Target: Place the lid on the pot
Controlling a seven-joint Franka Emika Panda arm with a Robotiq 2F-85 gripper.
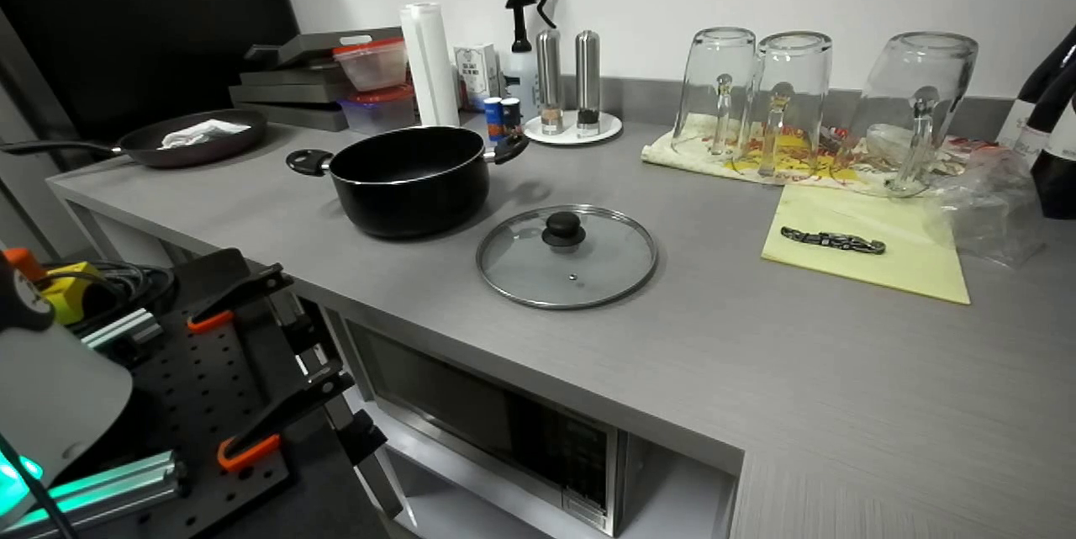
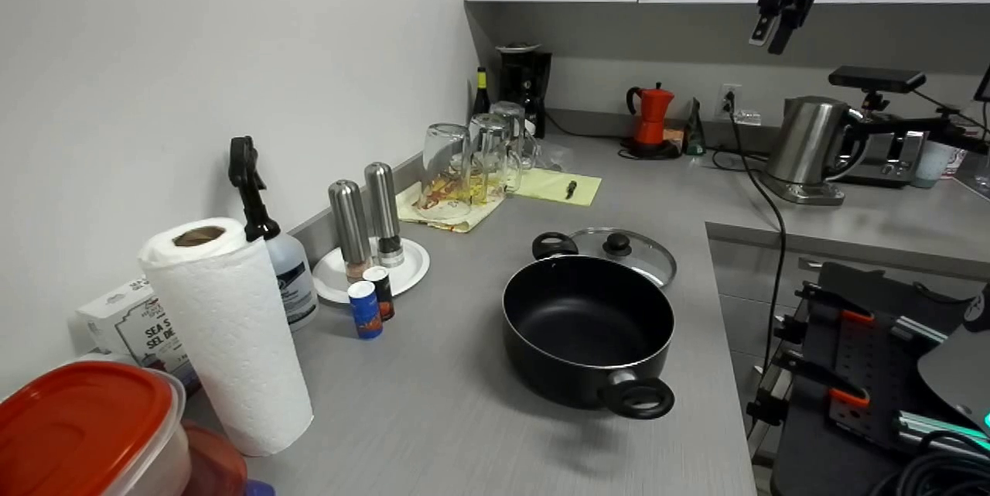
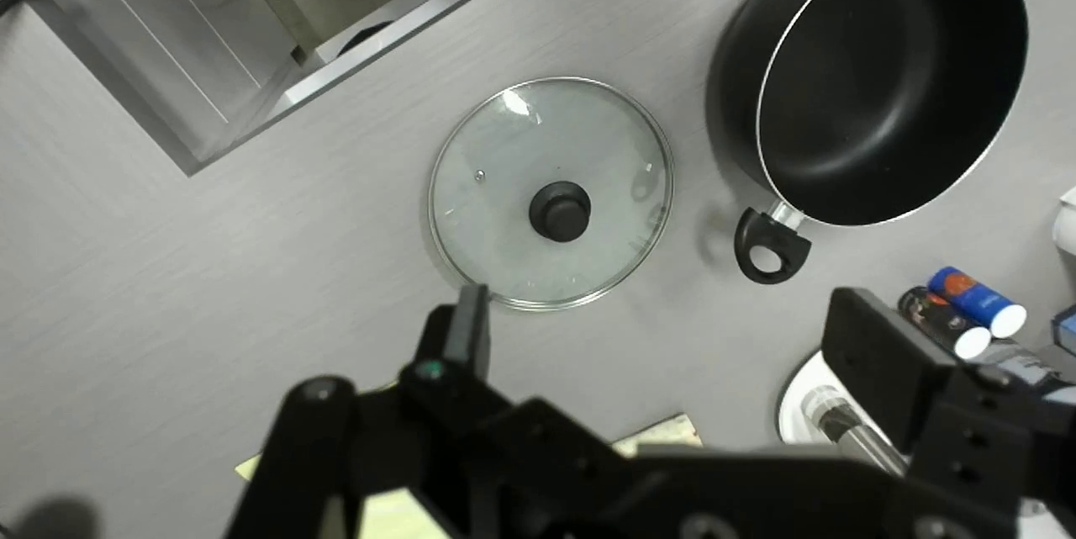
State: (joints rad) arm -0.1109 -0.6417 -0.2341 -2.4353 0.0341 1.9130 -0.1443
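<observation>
The clear glass lid with its black knob lies flat on the grey counter, knob up; it shows in both exterior views [image 1: 567,257] [image 2: 642,252] and in the wrist view [image 3: 551,194]. The black pot stands uncovered beside the lid, in both exterior views [image 1: 412,194] [image 2: 588,318] and at the upper right of the wrist view [image 3: 891,85]. My gripper is high above the counter in an exterior view [image 2: 767,35]. In the wrist view my gripper [image 3: 661,299] is open and empty, its fingers wide apart, with the lid ahead of the fingertips and not touched.
Upturned glass jars [image 1: 782,102] stand on a cloth by the wall, near yellow paper [image 1: 874,270]. A white plate with two grinders [image 1: 588,131], small shakers [image 2: 366,310] and a paper towel roll [image 2: 232,333] stand near the pot. A kettle [image 2: 804,148] is farther off.
</observation>
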